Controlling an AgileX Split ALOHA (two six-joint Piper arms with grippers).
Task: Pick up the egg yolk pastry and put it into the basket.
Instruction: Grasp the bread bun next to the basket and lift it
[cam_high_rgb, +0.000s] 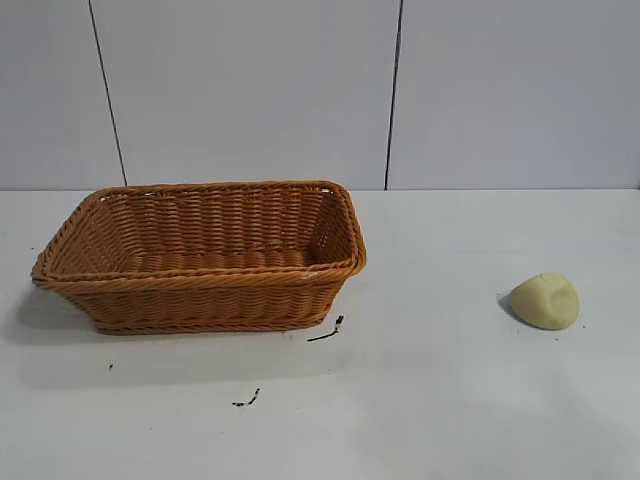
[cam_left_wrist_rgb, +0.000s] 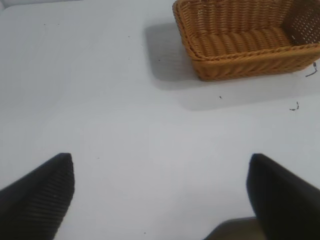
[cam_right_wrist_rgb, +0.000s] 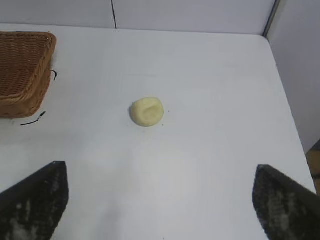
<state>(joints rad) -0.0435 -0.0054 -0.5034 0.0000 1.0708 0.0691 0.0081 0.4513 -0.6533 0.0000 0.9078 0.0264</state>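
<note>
The egg yolk pastry (cam_high_rgb: 546, 301), a small pale yellow dome with a dent, lies on the white table at the right; it also shows in the right wrist view (cam_right_wrist_rgb: 147, 111). The orange-brown wicker basket (cam_high_rgb: 200, 285) stands at the left, empty; it also shows in the left wrist view (cam_left_wrist_rgb: 240, 60) and the right wrist view (cam_right_wrist_rgb: 25, 75). My right gripper (cam_right_wrist_rgb: 160, 172) is open and empty above the table, short of the pastry. My left gripper (cam_left_wrist_rgb: 160, 162) is open and empty over bare table, well away from the basket. Neither gripper shows in the exterior view.
Small black marks (cam_high_rgb: 327, 332) lie on the table by the basket's near right corner, with another mark (cam_high_rgb: 246, 400) nearer the front. The table's right edge (cam_right_wrist_rgb: 287, 100) runs beside a grey wall. A panelled wall stands behind the table.
</note>
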